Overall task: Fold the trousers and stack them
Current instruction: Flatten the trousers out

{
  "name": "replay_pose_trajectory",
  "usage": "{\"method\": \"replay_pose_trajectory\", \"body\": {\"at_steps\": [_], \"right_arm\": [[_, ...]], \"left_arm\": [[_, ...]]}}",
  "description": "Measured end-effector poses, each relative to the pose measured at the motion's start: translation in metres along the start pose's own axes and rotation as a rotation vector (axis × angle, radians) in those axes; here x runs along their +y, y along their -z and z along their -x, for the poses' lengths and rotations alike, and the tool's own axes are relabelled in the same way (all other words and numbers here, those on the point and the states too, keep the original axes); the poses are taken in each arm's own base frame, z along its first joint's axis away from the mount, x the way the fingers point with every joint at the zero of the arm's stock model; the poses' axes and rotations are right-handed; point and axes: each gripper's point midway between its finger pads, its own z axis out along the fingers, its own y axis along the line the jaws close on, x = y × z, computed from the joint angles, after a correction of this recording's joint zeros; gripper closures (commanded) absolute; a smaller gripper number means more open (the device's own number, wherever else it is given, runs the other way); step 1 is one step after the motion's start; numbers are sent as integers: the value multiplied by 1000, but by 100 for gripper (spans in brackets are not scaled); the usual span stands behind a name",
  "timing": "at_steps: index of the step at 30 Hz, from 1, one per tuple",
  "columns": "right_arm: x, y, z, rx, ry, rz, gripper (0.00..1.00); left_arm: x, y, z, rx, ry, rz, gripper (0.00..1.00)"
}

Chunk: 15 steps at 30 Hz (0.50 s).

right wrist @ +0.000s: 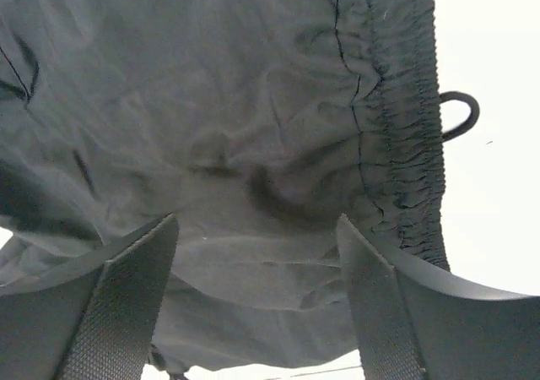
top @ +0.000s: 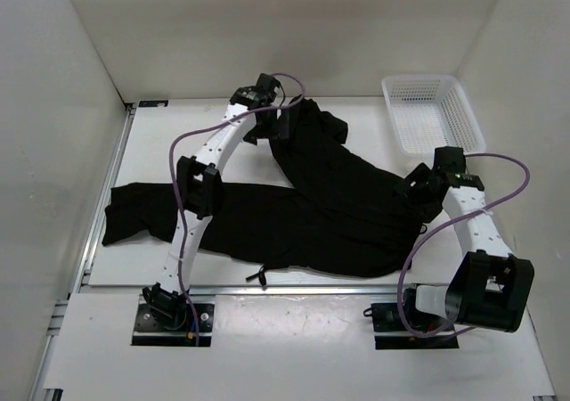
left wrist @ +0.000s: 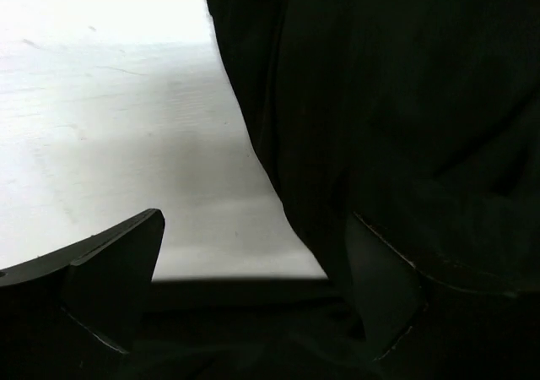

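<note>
The black trousers (top: 303,209) lie spread on the white table. One leg runs left to about the table's left edge, the other runs up toward the back. My left gripper (top: 281,126) is open over the far leg end; that black cloth (left wrist: 396,127) fills the right of the left wrist view, and one finger (left wrist: 118,266) stands over bare table. My right gripper (top: 420,193) is open just above the waist; the gathered waistband (right wrist: 405,127) and a cord loop (right wrist: 460,116) show in the right wrist view. A small cord (top: 260,276) dangles at the front edge.
A white plastic mesh basket (top: 433,113) stands at the back right of the table (top: 178,143). White walls close the left, back and right sides. A metal rail (top: 294,290) runs along the table's front edge.
</note>
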Motion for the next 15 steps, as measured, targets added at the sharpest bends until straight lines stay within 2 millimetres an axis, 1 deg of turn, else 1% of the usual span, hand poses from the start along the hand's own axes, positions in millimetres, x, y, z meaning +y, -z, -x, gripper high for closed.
{"method": "replay_pose_trajectory", "body": {"at_steps": [2, 3, 4, 5, 6, 7, 8, 12, 13, 15], "right_arm": [[-3, -3, -4, 22, -5, 10, 18], [-3, -3, -5, 31, -3, 18, 18], [-2, -5, -6, 40, -4, 23, 22], [-1, -6, -7, 46, -2, 30, 33], [0, -10, -6, 55, 3, 35, 39], [2, -15, -6, 64, 4, 39, 45], [2, -20, -7, 77, 5, 42, 58], [1, -50, -15, 154, 8, 19, 80], [0, -57, -17, 172, 10, 11, 82], [-2, -68, -23, 199, 11, -3, 86]], "left_arm": [[-2, -23, -13, 40, -2, 10, 1], [-3, -31, -17, 54, -1, 9, 2], [-6, -39, -21, 64, 1, 5, 9], [-7, -46, -23, 71, 7, 0, 19], [-9, -51, -26, 79, 14, -7, 34], [-11, -56, -29, 86, 20, -9, 75], [-12, -58, -31, 88, 28, -10, 90], [-12, -59, -39, 100, 31, 2, 90], [-9, -57, -44, 108, 33, 13, 90], [4, -47, -63, 144, 33, 54, 90]]}}
